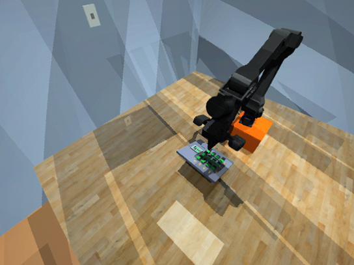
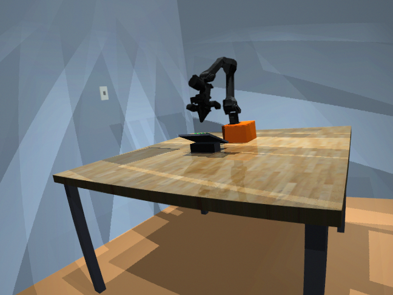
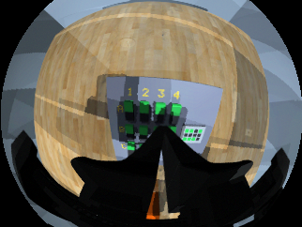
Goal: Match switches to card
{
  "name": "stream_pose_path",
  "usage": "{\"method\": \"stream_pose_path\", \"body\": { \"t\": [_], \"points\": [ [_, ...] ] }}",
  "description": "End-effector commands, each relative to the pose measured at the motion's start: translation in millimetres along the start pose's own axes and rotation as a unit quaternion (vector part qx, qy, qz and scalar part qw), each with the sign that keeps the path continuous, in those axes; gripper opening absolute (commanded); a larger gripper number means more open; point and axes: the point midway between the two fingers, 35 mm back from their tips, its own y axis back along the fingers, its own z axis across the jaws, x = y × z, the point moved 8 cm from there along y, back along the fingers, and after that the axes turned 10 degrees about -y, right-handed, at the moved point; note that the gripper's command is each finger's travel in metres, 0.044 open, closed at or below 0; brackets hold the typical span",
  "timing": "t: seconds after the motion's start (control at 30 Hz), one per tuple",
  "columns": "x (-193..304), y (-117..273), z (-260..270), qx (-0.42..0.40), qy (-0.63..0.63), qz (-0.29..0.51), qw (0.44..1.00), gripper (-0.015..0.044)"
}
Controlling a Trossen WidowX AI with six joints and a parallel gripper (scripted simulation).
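Observation:
The tilted grey-blue panel (image 1: 184, 150) (image 2: 187, 137) (image 3: 206, 100) carries rows A, B and C of green and dark switches. In the wrist view row A, with switch A1 (image 3: 128, 107) at its left, shows green on the far halves and dark on the near halves. B1 (image 3: 129, 129) and B2 (image 3: 143, 129) also show green far parts. C1 (image 3: 131, 145) shows green; most of row C and part of row B are hidden by my fingers. The small card (image 1: 196, 149) (image 3: 193, 134) lies right of the grid; its squares are too small to read surely. My gripper (image 1: 209, 147) (image 2: 201, 121) (image 3: 162, 129) is shut and empty, raised above the panel.
A dark block (image 2: 204, 147) holds the panel up from the wooden table (image 1: 141, 211) (image 2: 269, 177). The orange block (image 1: 251, 131) (image 2: 238, 132) under the arm's base stands close behind the panel. A pale rectangle (image 1: 191, 237) shows on the table in the top view.

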Motion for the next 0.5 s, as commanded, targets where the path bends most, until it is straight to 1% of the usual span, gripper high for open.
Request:
{"method": "stream_pose_path", "body": {
  "t": [0.0, 0.07, 0.47],
  "points": [
    [-3, -24, 0, -0.001, 0.003, 0.012, 1.0, 0.0],
    [-3, -31, 0, -0.001, 0.004, 0.015, 1.0, 0.0],
    [-3, -45, 0, -0.001, 0.004, 0.015, 1.0, 0.0]
  ]
}}
